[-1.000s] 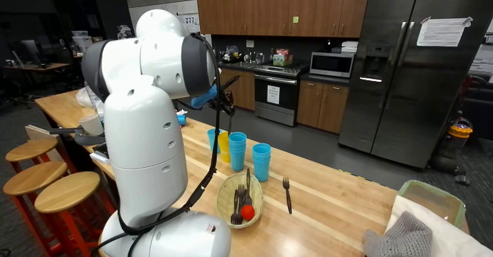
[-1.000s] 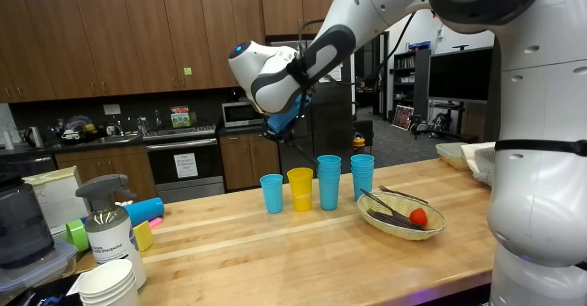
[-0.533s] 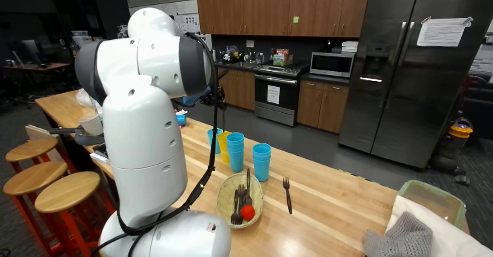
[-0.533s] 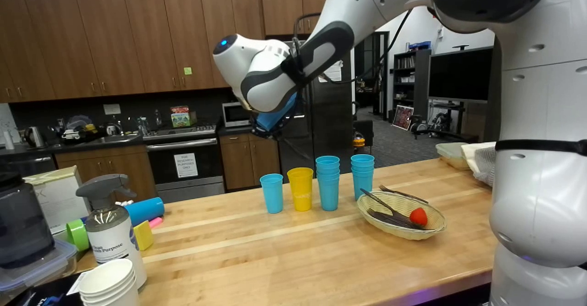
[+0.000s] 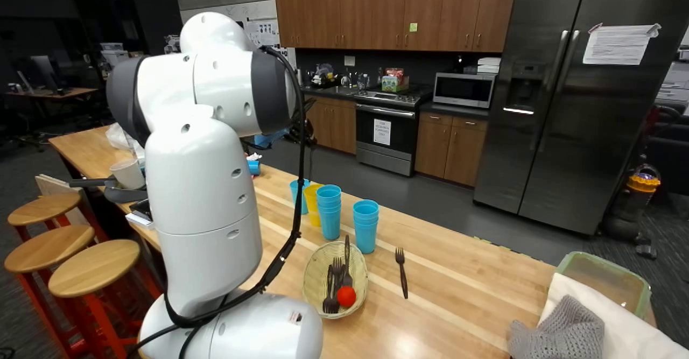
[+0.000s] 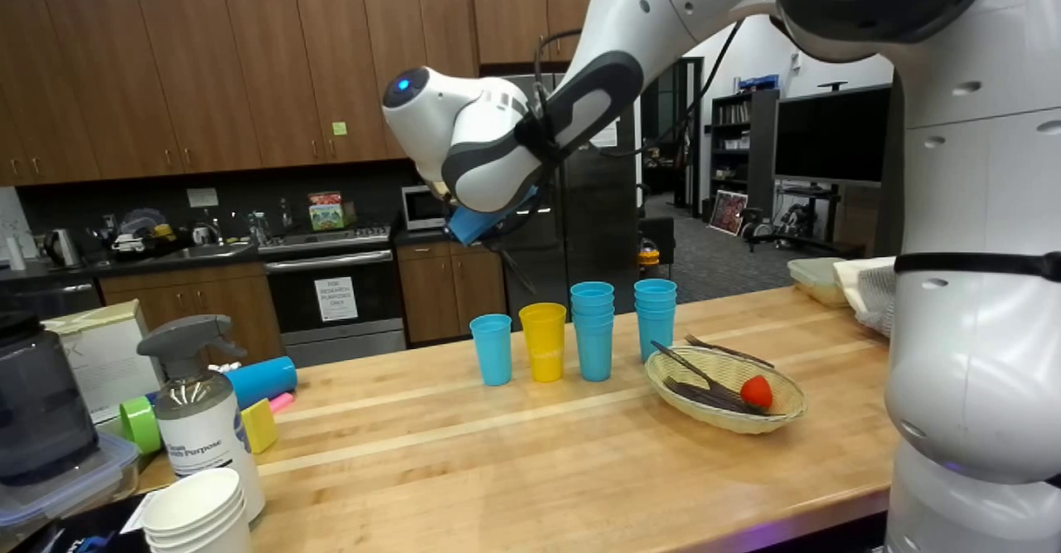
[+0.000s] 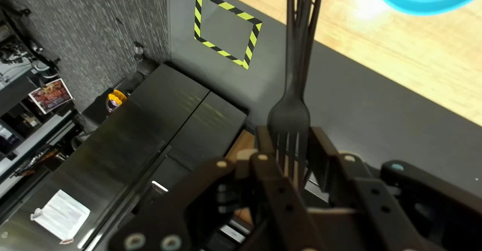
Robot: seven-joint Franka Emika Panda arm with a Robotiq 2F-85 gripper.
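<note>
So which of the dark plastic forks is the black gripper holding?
The dark plastic fork the gripper clamps by its tined end, in midair; the others lie in the pale woven basket, except one on the light wooden tabletop beside it.

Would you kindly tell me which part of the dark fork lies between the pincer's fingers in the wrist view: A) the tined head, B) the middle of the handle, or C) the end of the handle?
A, since the wrist view shows the dark fork with its tined head between the fingers of the pincer and its handle running to the picture's top edge.
</note>
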